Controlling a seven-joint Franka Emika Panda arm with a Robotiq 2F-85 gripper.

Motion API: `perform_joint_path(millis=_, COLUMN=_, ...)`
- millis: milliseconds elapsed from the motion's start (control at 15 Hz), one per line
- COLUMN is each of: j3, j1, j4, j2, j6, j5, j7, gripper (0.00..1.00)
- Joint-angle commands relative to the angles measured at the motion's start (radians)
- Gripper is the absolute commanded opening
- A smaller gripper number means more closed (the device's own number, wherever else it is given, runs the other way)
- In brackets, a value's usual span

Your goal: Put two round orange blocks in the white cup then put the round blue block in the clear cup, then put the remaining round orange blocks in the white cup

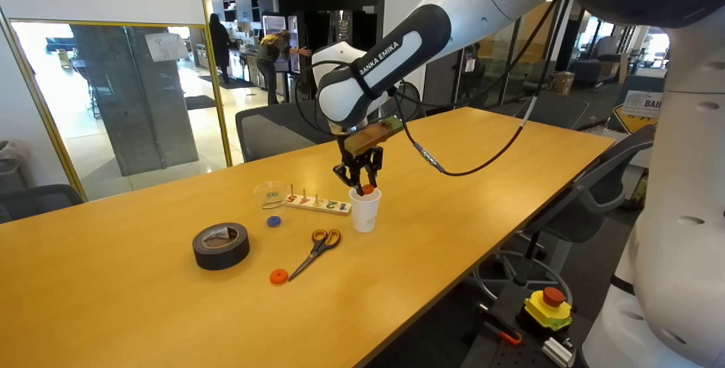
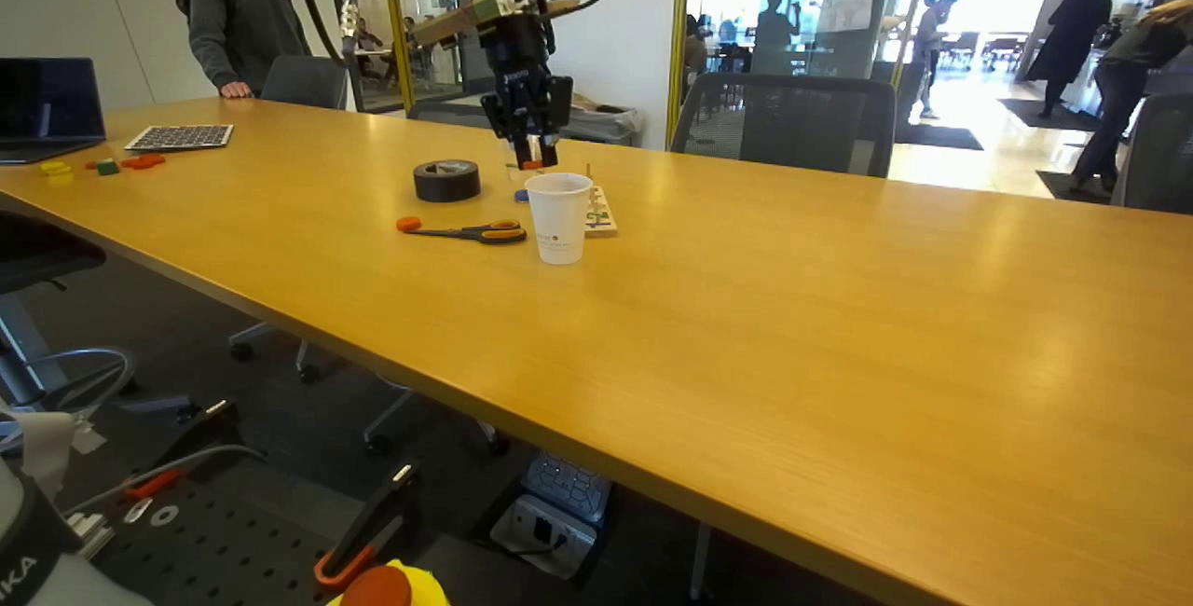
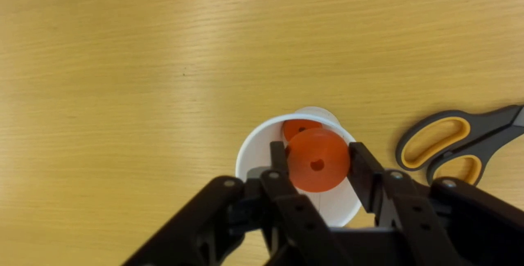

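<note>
I have an orange block (image 3: 317, 178) poised over the white cup (image 1: 366, 213), by my guess the second one to drop.
My claw (image 3: 317, 159) is closed on it, and a further orange block (image 3: 302, 125) shows inside the cup. In an exterior view the held block (image 2: 531, 164) looks off-centre from the mouth, so I should centre it, dip slightly without nudging the rim, then release gently. On the bench (image 1: 385, 266), the round blue block (image 1: 273, 221) lies near the clear cup (image 1: 266, 193), and a loose orange block (image 1: 278, 276) lies just beside the tip of the scissors (image 1: 318, 248).
</note>
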Motion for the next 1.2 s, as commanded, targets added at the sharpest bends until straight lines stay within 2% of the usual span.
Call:
perform_joint_path(millis=0, j3=0.001, j1=-0.017, j4=-0.002, j2=0.006, j6=0.017, j5=0.027, j7=-0.005, gripper=0.21)
perform_joint_path(millis=67, j3=0.001, j1=-0.020, j4=0.000, j2=0.010, j6=0.017, j5=0.030, j7=-0.007, gripper=0.21)
perform_joint_path(millis=133, j3=0.001, j1=-0.022, j4=0.002, j2=0.015, j6=0.017, j5=0.034, j7=-0.007, gripper=0.34)
perform_joint_path(millis=200, j3=0.001, j1=-0.023, j4=0.003, j2=0.018, j6=0.016, j5=0.041, j7=-0.007, gripper=0.67)
perform_joint_path(millis=333, j3=0.001, j1=-0.025, j4=0.004, j2=0.023, j6=0.020, j5=0.050, j7=-0.007, gripper=0.73)
perform_joint_path(millis=533, j3=0.001, j1=-0.023, j4=0.004, j2=0.021, j6=0.026, j5=0.052, j7=-0.004, gripper=0.96)
perform_joint_path(millis=667, j3=0.011, j1=-0.019, j4=-0.007, j2=0.002, j6=0.049, j5=0.056, j7=-0.031, gripper=1.00)
perform_joint_path(millis=1133, j3=0.118, j1=0.033, j4=-0.075, j2=-0.012, j6=0.221, j5=0.089, j7=-0.240, gripper=1.00)
